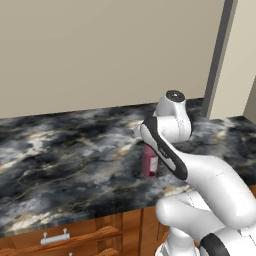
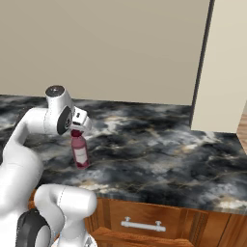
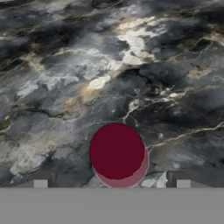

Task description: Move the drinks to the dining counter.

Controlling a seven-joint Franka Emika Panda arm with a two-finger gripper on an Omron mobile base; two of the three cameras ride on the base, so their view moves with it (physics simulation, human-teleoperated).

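Note:
One of the drinks, a maroon-pink bottle (image 2: 80, 153) with a dark red cap and white label, stands upright on the black-and-grey marbled dining counter (image 2: 159, 149). The left base view shows the bottle (image 1: 149, 165) partly behind my arm, near the counter's front edge. My gripper (image 2: 76, 129) hangs directly over the cap and points straight down. In the hand view the round cap (image 3: 117, 151) sits between the two fingertips (image 3: 40, 183), which stand wide apart and clear of it. The gripper (image 3: 111, 183) is open and holds nothing.
Brown wooden drawers with silver bar handles (image 2: 142, 224) run under the counter front. A beige wall (image 1: 100, 50) backs the counter, and a cream panel with a dark edge (image 2: 217, 72) rises at the right end. My white arm (image 1: 200, 190) fills the lower right of the left base view.

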